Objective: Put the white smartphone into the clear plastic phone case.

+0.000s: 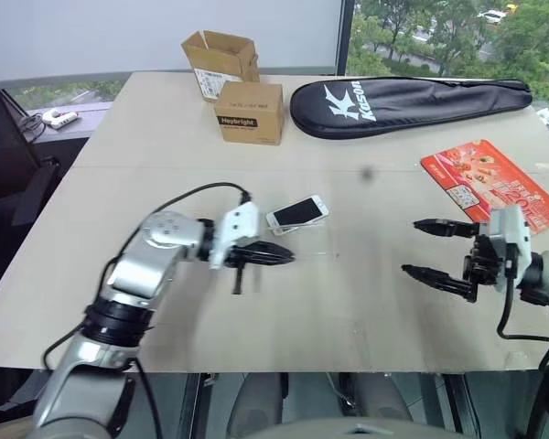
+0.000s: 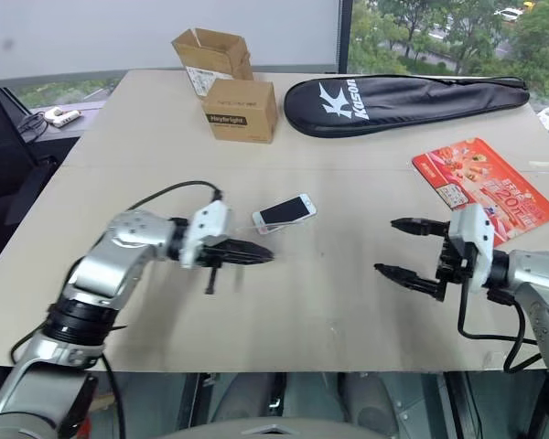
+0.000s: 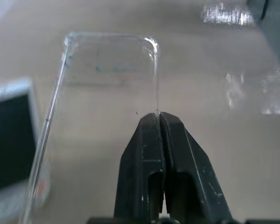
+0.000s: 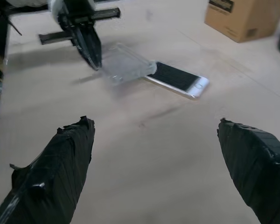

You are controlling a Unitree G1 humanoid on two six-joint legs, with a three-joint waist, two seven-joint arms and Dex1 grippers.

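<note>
**Two arms over the table**

The left arm bends across toward the middle. Its left gripper (image 1: 279, 255) has its two black fingers pinched tight together. The right gripper (image 1: 432, 249) points toward the left one, with its fingers (image 4: 60, 163) spread wide apart.

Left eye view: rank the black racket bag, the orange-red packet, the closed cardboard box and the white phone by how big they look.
1. Black racket bag
2. Orange-red packet
3. Closed cardboard box
4. White phone
The bag and box lie farther away, so their true sizes may be greater.
</note>
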